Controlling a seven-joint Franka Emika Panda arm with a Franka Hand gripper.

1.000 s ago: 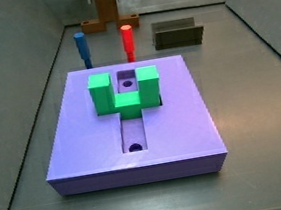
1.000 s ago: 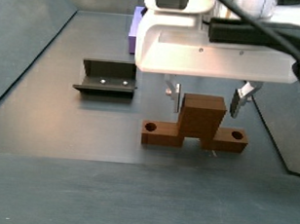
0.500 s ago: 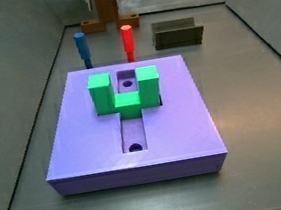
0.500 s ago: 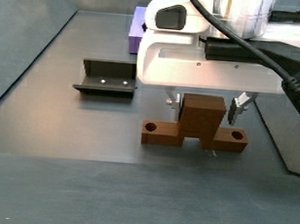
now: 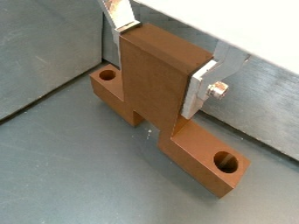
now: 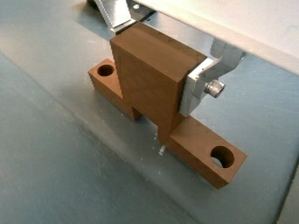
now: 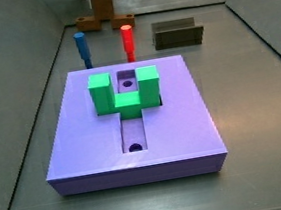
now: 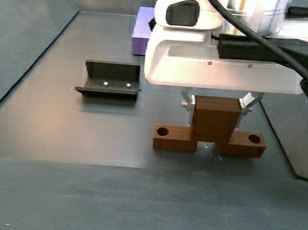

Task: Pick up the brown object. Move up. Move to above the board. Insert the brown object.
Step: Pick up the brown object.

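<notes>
The hand [image 5: 163, 66] is closed on the upright bar of the brown object [image 5: 158, 96], far from the board [image 7: 133, 128]. The part appears rigid; the flat bar faces suit the grip. Its crosspiece sits at the tabletop [image 8: 62, 130]. Room above looks open.

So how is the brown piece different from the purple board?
The brown object is small and T-shaped, standing upright with the gripper fingers on either side of it; the board is big, flat and lies on the floor alone. The brown object is plain; the board carries a green block. Both have round holes.
</notes>
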